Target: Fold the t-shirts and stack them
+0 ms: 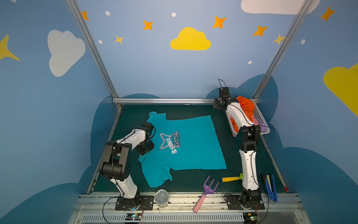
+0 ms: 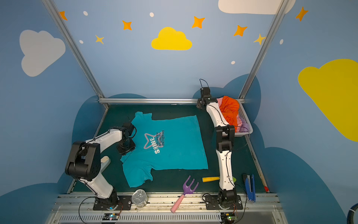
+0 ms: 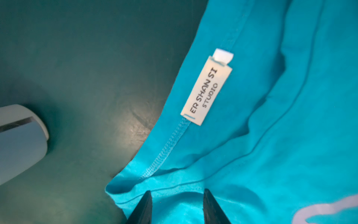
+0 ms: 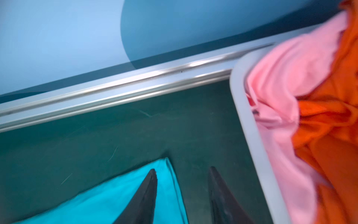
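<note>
Teal, limp cloth t-shirt with white-and-pink print (image 1: 193, 153) lies flat on the dark green table (image 1: 184, 110) in both top views; light, floppy, probably best pinched at corners. Left wrist view: my left gripper (image 3: 178, 193), jaws half apart, hovers at its collar, arm crooked. Right wrist view: my right gripper (image 4: 183, 168), jaws apart and empty, over its hem corner, arm outstretched.

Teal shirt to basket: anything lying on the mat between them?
Nothing: bare green mat between teal shirt and basket in both top views; the right wrist view shows the same gap.
</note>
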`<action>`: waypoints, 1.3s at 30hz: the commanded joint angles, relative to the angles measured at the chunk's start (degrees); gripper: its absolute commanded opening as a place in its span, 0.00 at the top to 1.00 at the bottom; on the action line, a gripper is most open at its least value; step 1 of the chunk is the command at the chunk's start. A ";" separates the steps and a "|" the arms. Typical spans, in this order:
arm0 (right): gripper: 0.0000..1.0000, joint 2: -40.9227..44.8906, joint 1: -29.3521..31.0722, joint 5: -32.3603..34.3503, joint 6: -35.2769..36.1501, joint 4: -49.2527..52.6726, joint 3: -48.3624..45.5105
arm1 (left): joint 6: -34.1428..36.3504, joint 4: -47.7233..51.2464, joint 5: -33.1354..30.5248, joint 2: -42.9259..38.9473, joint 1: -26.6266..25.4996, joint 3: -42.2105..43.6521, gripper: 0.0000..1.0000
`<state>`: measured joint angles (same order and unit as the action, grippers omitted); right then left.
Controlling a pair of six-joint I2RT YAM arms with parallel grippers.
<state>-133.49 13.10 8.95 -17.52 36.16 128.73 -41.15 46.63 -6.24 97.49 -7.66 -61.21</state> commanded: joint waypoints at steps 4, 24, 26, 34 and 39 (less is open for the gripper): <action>0.56 20.12 5.19 -2.64 6.23 -17.93 -23.58 | 1.97 3.90 -2.17 -3.98 -0.29 -3.46 0.56; 0.16 4.88 4.96 -6.34 8.55 -7.22 -12.22 | 7.30 6.63 -4.76 27.15 2.94 -49.20 0.26; 0.17 2.02 4.50 -7.96 7.27 -5.68 -9.31 | 7.70 6.51 -3.05 31.14 3.59 -52.24 0.26; 0.17 -8.65 2.84 -9.13 2.75 2.13 3.11 | 11.76 4.44 -0.08 39.28 5.15 -57.64 0.23; 0.17 -12.04 1.92 -8.20 1.19 3.95 6.08 | 12.85 2.78 0.76 42.32 5.86 -58.25 0.23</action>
<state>-143.83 15.53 0.54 -14.44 36.53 132.64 -30.06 50.33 -6.46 137.84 -2.28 -118.02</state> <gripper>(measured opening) 0.831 0.773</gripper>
